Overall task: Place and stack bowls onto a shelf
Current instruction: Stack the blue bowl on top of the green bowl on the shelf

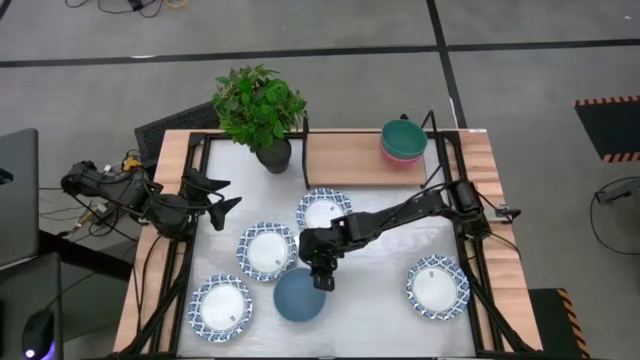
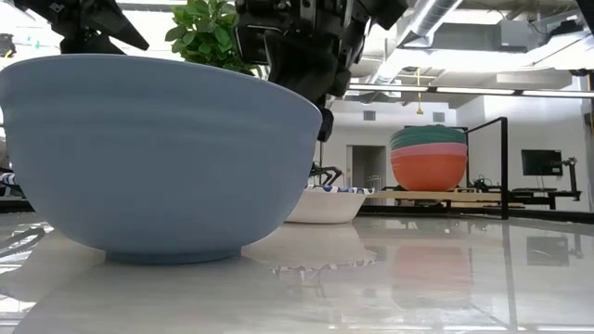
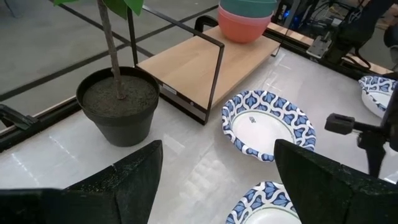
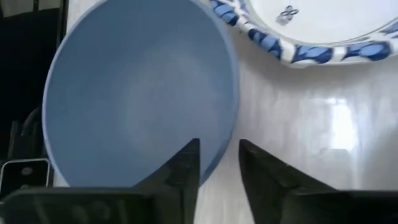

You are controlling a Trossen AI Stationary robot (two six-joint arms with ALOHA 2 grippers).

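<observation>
Slate-blue and smooth, 1 bowl (image 1: 299, 296) sits at the shiny tabletop's (image 1: 380, 265) near edge as the right gripper (image 4: 219, 163) straddles its rim, fingers parted, gripping nothing. Rigid, probably light and slippery, it is best pinched at the rim. The left gripper (image 3: 214, 165) waits spread near the plant pot (image 3: 118, 106).

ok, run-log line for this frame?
right gripper open, straddling blue bowl rim | left gripper open, idle by plant | two bowls stacked on shelf
</observation>
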